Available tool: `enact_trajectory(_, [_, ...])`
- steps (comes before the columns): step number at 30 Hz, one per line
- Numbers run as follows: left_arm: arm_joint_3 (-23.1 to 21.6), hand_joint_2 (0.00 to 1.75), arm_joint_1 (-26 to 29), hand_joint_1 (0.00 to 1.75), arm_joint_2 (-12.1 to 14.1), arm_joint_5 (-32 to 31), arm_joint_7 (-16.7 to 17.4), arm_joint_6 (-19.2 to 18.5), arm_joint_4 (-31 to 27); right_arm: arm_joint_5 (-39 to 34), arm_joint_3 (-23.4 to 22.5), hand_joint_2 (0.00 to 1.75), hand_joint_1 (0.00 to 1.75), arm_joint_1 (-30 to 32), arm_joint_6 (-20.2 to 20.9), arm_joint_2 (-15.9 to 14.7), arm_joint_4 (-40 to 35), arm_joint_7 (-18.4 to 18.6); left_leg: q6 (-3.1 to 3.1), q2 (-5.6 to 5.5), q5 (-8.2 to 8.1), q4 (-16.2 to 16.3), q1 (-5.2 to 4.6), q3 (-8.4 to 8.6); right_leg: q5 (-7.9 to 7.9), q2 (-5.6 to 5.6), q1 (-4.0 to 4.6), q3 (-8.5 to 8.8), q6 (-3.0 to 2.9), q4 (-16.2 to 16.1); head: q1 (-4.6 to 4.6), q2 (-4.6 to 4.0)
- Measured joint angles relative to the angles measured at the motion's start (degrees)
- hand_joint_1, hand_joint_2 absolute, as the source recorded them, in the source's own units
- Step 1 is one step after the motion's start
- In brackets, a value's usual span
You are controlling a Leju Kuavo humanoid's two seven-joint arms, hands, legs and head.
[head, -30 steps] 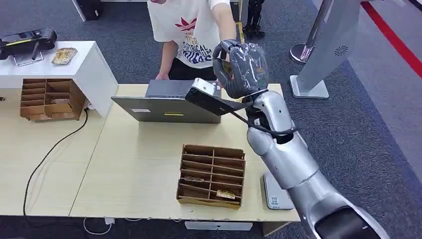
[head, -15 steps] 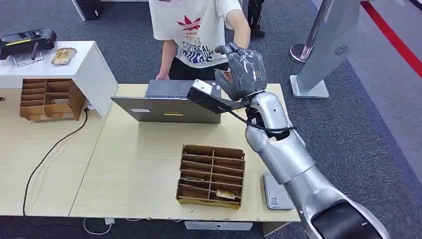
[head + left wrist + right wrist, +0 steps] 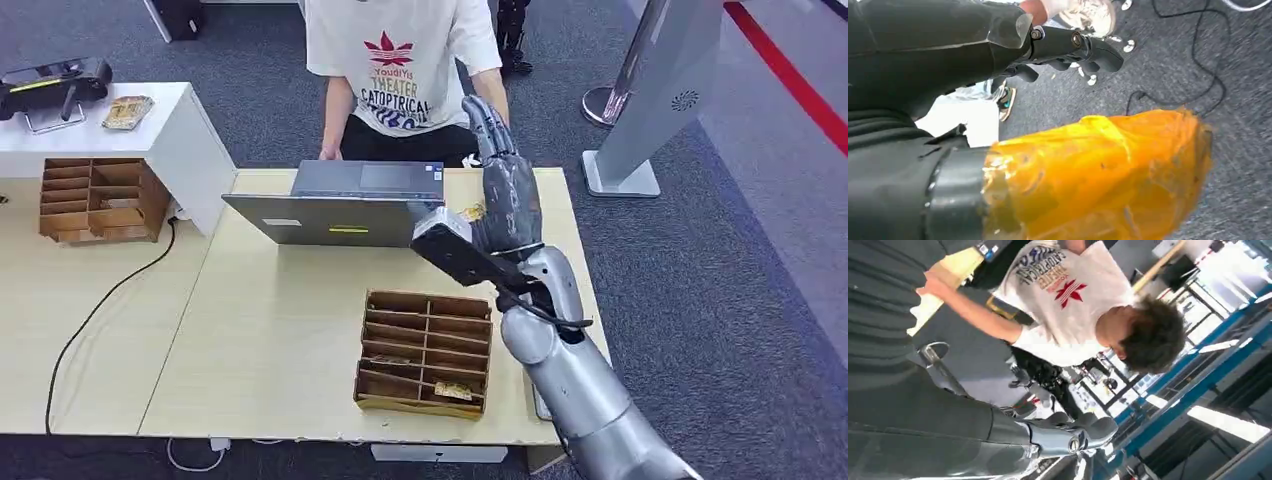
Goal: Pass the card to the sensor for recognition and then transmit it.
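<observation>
My right hand (image 3: pixel 505 185) is raised over the far right of the wooden table (image 3: pixel 280 330), fingers stretched straight and apart, holding nothing. The right wrist view shows the same bare fingers (image 3: pixel 1068 437) pointing toward a person in a white T-shirt (image 3: pixel 1068 295). A small tan card (image 3: pixel 471 212) lies just beside that hand, near the laptop's corner; I cannot tell whether the two touch. The white sensor sits at the front right table edge, mostly hidden under my forearm. My left hand (image 3: pixel 1063 45) hangs over the dark carpet, its thumb wrapped in orange tape (image 3: pixel 1098 165), with nothing in it.
The person (image 3: pixel 405 60) sits behind the table at a grey laptop (image 3: pixel 340 205). A cardboard card box (image 3: pixel 425 350) with several slots sits at the table's front middle. Another such box (image 3: pixel 95 200) and a white cabinet (image 3: pixel 150 125) are at the left.
My right hand has moved back toward me and its curled fingers have spread straight. The person's arm has pulled away from my hand. Another tan card, seen in my fingers before, is no longer there.
</observation>
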Motion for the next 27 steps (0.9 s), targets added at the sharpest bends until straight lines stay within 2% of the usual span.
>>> enact_trajectory(3, [0.0, 0.00, 0.2, 0.00, 0.1, 0.0, 0.0, 0.1, 0.0, -1.2, -0.3, 0.00, 0.00, 1.5, 0.4, 0.0, -2.5, -0.5, 0.00, 0.00, 0.01, 0.0, 0.00, 0.01, 0.01, 0.00, 0.00, 0.00, 0.00, 0.0, -0.02, 0.00])
enact_trajectory(6, [0.3, 0.00, 0.3, 0.00, 0.1, 0.5, -0.1, 0.4, 0.0, -10.0, -1.3, 0.00, 0.00, 3.4, 3.8, 0.3, -4.6, -3.4, -0.02, -0.01, 0.03, 0.0, 0.00, 0.03, 0.01, -0.02, 0.00, 0.02, 0.00, 0.0, 0.00, 0.00])
enact_trajectory(9, [0.8, 0.00, 0.7, 0.00, 0.1, 1.2, -0.7, 1.1, 0.0, -24.4, -2.8, 0.00, 0.00, 7.1, 10.6, 0.3, -8.9, -7.0, -0.02, -0.01, 0.03, 0.0, 0.00, 0.03, 0.01, -0.01, 0.00, 0.02, 0.00, 0.0, -0.02, 0.00])
enact_trajectory(11, [1.3, 0.00, 1.1, 0.00, 0.2, 1.7, -1.1, 1.5, 0.0, -34.4, -4.0, 0.00, 0.00, 10.3, 17.1, 0.2, -12.2, -8.7, -0.01, -0.01, 0.01, 0.0, 0.00, 0.02, 0.00, -0.02, 0.00, 0.01, 0.00, 0.0, -0.02, 0.00])
enact_trajectory(15, [2.4, 0.00, 1.8, 0.00, 0.5, 2.8, -1.5, 1.7, 0.0, -46.4, -5.3, 0.00, 0.00, 15.8, 27.5, -0.1, -16.7, -10.2, 0.00, 0.00, -0.04, 0.0, 0.00, 0.01, -0.04, 0.00, 0.00, 0.01, 0.02, 0.0, -0.02, 0.00])
enact_trajectory(21, [4.8, 0.00, 2.3, 0.00, 1.3, 5.6, -1.7, 0.9, 0.0, -57.1, -3.3, 0.00, 0.00, 19.1, 40.9, -0.2, -18.1, -11.6, -0.01, 0.02, -0.03, 0.0, 0.01, 0.01, -0.04, 0.00, 0.00, 0.01, 0.01, 0.0, -0.02, 0.00])
enact_trajectory(27, [6.0, 0.00, 2.6, 0.00, 2.0, 5.4, -1.7, 0.4, 0.0, -59.2, -0.1, 0.00, 0.00, 19.5, 44.8, -0.1, -16.7, -12.1, -0.05, 0.01, 0.01, 0.0, 0.02, 0.01, -0.02, -0.01, 0.01, 0.02, -0.01, 0.0, -0.02, 0.00])
